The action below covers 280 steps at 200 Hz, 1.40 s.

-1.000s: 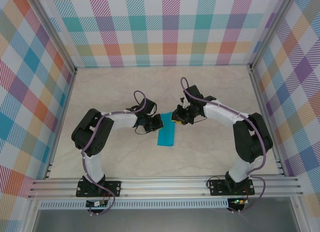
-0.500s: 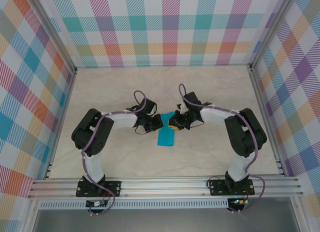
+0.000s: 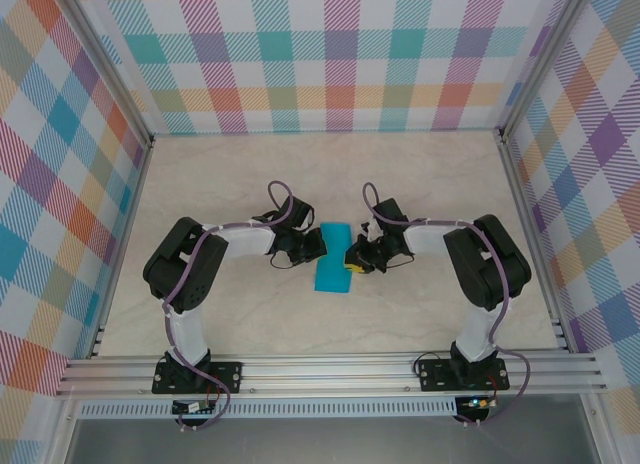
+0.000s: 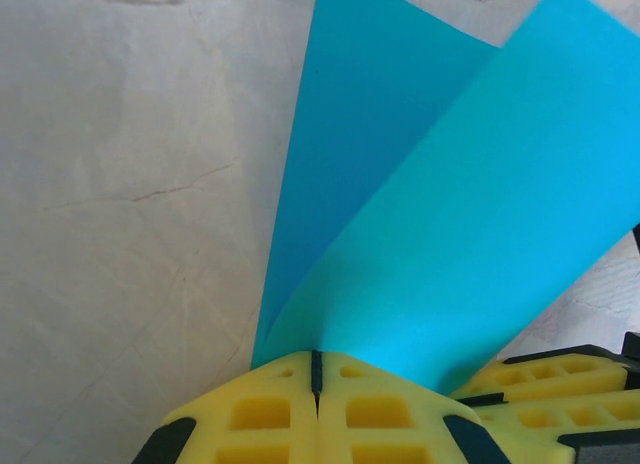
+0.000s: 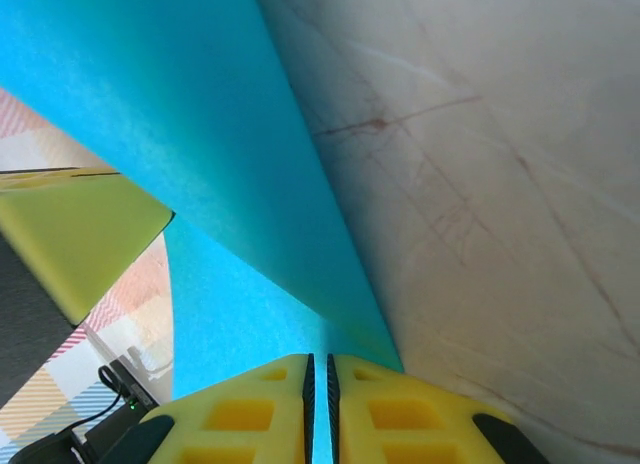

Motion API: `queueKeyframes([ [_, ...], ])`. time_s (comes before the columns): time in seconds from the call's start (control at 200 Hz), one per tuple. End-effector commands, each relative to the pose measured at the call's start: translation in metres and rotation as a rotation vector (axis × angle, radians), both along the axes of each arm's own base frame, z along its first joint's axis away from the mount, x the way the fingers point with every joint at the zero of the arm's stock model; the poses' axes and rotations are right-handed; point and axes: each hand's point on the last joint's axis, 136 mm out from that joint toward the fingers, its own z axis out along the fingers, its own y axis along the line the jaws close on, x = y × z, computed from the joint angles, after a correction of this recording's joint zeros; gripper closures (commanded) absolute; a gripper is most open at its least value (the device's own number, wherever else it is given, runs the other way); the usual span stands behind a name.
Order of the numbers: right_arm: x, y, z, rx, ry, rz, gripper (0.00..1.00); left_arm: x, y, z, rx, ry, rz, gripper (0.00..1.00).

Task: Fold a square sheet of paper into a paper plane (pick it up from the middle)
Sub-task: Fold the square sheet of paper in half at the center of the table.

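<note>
Now that the right gripper (image 3: 352, 261) has dropped in, still part open, at the right edge of the folded square sheet of paper (image 3: 331, 271), with the left gripper (image 3: 313, 246) clamped on its left edge, it's pinched on one side mid table (image 3: 430, 184), likely ready for the next crease.

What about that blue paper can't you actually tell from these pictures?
- Top external view: the thin teal-blue paper sheet is too small to count its folds; the left gripper and right gripper cover the edges at their fingers.
- Left wrist view: the picture's top edge cuts off its far end.
- Right wrist view: its near edge hides behind the yellow fingers.
</note>
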Motion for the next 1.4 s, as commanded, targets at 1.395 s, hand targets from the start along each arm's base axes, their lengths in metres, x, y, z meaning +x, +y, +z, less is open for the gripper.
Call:
queueKeyframes([
  [1.395,-0.03,0.015,0.03,0.157,-0.188,0.14,0.9,-0.018,0.019,-0.032,0.131,0.082,-0.001,1.0],
])
